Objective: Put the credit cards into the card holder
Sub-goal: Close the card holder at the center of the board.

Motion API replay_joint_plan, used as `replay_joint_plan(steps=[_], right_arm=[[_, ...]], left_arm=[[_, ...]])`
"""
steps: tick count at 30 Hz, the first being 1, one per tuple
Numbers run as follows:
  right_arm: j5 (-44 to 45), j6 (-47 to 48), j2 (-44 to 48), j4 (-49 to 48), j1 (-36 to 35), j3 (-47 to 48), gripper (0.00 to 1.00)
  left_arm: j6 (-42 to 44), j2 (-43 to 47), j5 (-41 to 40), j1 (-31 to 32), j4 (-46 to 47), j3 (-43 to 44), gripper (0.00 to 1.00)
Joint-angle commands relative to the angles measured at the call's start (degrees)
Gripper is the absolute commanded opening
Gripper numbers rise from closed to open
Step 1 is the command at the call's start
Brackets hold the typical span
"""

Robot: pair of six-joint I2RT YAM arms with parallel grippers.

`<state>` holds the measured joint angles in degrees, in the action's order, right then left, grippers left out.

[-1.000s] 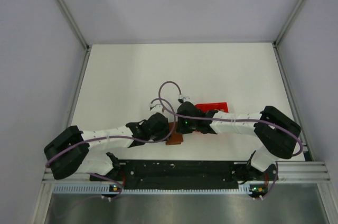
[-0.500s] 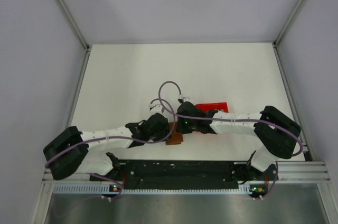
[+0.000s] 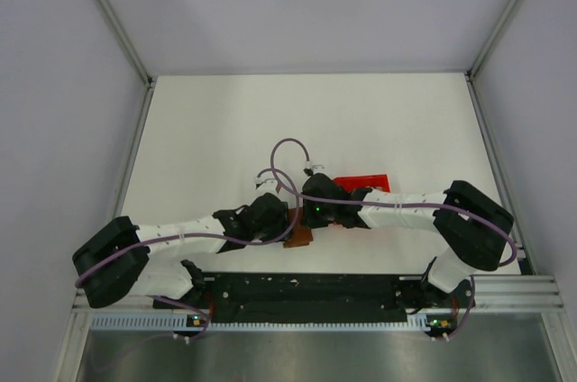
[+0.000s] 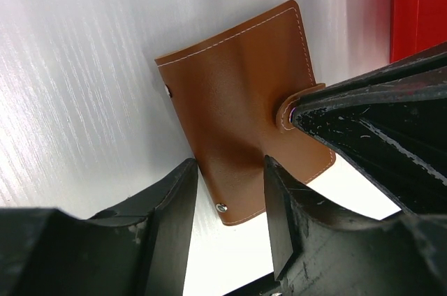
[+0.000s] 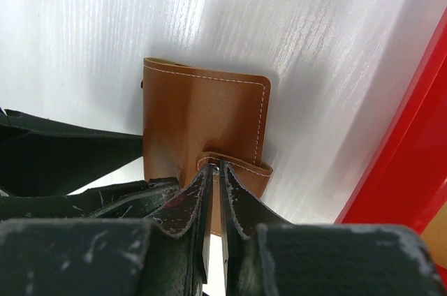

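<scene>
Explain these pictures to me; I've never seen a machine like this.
You see a robot's left arm and right arm, bolted to a white table. One picture looks down from above; the other two come from a camera on each wrist. On the table lie a brown card holder and a red box. The right gripper is pinched shut on the holder's snap tab. The left gripper stands open over the holder's edge. No credit cards show.
</scene>
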<state>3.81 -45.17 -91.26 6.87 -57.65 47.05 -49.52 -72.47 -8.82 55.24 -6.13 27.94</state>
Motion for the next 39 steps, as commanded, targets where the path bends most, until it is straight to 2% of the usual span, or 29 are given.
replay_joint_plan(steps=[1,10,39], right_arm=[[2.07,-0.01,-1.11,0.95,-0.71,1.47,0.08],[1.99,0.34,-2.86,2.44,-0.71,2.61,0.08],[2.34,3.33,-9.9,12.02,-0.71,8.59,0.08]], left_arm=[[1.53,-0.66,0.38,0.39,-7.23,-1.14,0.48],[1.97,-0.75,0.21,0.39,-7.14,-1.66,0.44],[2.67,-0.66,0.65,0.39,-6.09,-2.54,0.43]])
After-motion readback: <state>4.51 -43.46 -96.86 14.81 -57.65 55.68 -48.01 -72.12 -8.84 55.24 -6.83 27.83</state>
